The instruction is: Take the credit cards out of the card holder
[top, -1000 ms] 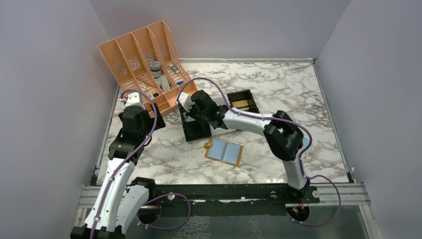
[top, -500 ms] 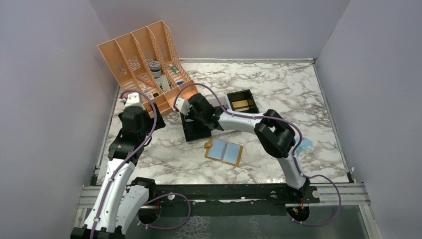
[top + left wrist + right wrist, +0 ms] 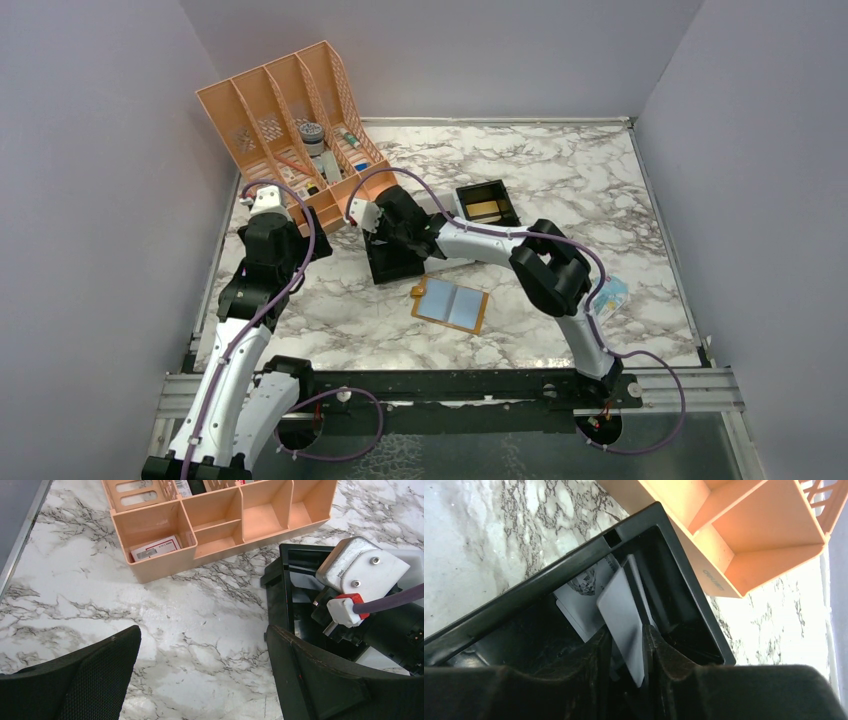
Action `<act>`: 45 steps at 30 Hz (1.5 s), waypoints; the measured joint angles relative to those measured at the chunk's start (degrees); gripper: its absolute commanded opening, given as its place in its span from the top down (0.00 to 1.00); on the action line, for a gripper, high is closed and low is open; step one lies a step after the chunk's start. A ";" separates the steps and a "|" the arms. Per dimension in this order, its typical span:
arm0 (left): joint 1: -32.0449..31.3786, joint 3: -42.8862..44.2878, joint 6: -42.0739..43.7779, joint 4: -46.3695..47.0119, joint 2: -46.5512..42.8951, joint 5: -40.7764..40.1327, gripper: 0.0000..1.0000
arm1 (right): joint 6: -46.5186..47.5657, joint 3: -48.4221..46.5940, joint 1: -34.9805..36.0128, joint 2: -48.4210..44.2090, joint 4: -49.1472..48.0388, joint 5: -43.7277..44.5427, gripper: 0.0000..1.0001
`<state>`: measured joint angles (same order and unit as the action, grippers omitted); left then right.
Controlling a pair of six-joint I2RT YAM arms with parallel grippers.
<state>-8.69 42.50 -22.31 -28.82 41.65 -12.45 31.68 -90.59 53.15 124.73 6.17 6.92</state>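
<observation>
The card holder (image 3: 450, 305) lies open on the marble, mustard-tan edge round pale blue-grey panels, in front of a black bin (image 3: 383, 268). My right gripper (image 3: 388, 232) reaches down into that bin (image 3: 549, 577) and is opening on a pale grey credit card (image 3: 623, 622), standing on edge between the fingers (image 3: 596, 655). Another pale card (image 3: 574, 607) lies against the bin's floor behind it. My left gripper (image 3: 202, 675) hangs open and empty over bare marble to the left of the bin (image 3: 280, 590); in the top view it (image 3: 285, 245) is beside the orange organizer.
An orange divided organizer (image 3: 290, 130) stands at the back left, close to the bin; it also shows in the wrist views (image 3: 225, 525) (image 3: 749, 535). A second black bin (image 3: 487, 203) holds something tan. A clear-blue packet (image 3: 610, 296) lies at the right.
My right gripper has moved a little left and farther over the black bin with the card. The right arm's elbow shifted left, uncovering the clear-blue packet. The left arm has not moved.
</observation>
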 measured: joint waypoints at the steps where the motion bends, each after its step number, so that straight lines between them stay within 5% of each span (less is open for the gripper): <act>1: 0.00 0.00 0.00 0.00 0.04 0.00 0.01 | -0.26 -0.20 0.00 0.02 0.26 -0.28 0.68; 11: 0.00 0.00 0.11 0.00 0.37 0.02 0.01 | -0.31 -0.31 0.00 0.13 0.68 -1.01 0.63; 15: 0.00 0.00 0.15 0.02 0.92 0.07 0.01 | -0.33 -0.31 0.00 0.13 1.38 -1.22 0.54; 30: 0.00 0.00 0.17 0.02 1.33 0.44 0.01 | -4.92 -0.83 -0.39 -0.90 3.26 -5.53 0.51; 31: 0.00 0.00 0.17 0.02 1.40 0.44 0.01 | -6.10 -0.52 -0.42 -1.95 3.04 -6.10 0.43; 33: 0.00 0.00 0.17 0.04 1.51 0.44 0.01 | -8.52 1.77 -0.76 -5.53 1.79 -6.97 0.05; 45: 0.00 0.00 -1.77 0.02 1.46 -5.31 0.01 | -21.84 21.62 -11.74 -33.83 -11.26 -4.31 0.01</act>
<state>-8.69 42.50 -24.08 -28.80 43.11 -17.76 9.85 -68.97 41.41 90.89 -5.08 2.61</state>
